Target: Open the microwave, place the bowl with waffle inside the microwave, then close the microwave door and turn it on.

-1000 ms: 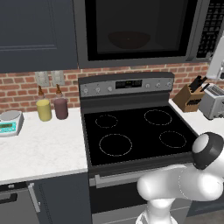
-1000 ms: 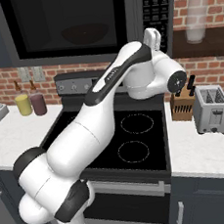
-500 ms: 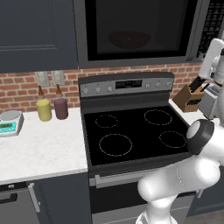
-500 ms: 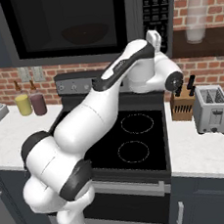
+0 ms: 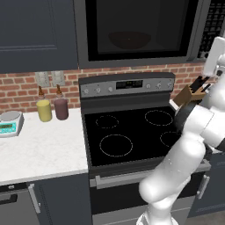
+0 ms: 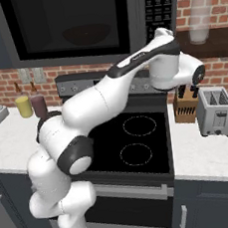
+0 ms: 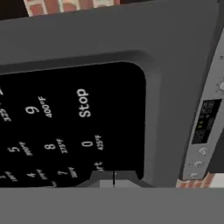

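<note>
One step is looking left to you: the microwave [image 5: 140, 33] is hanging shut above the black range [image 5: 132, 132], its door [image 6: 65, 24] closed flush, and the bowl [image 5: 129, 39] is sitting inside behind the dark glass, dimly visible. The waffle is too dim to make out through the window.

You are pointing the tool [image 7: 113, 181] straight at the black keypad panel [image 7: 65, 131] on the microwave's right end, its two fingertips pinched together with nothing between them. In the hand view the tips are lining up just below the key lettered with a partial word beside "0", with "Stop" lying farther out along the same column; the panel's long axis is running across that tilted view. The key you want is judged to lie directly ahead of the tool, so the coming move is looking like a short push forward rather than any sideways shift.

Beyond, a knife block [image 6: 186, 105] and toaster [image 6: 216, 112] are standing on the tabletop [image 6: 206, 155] to the right.
</note>
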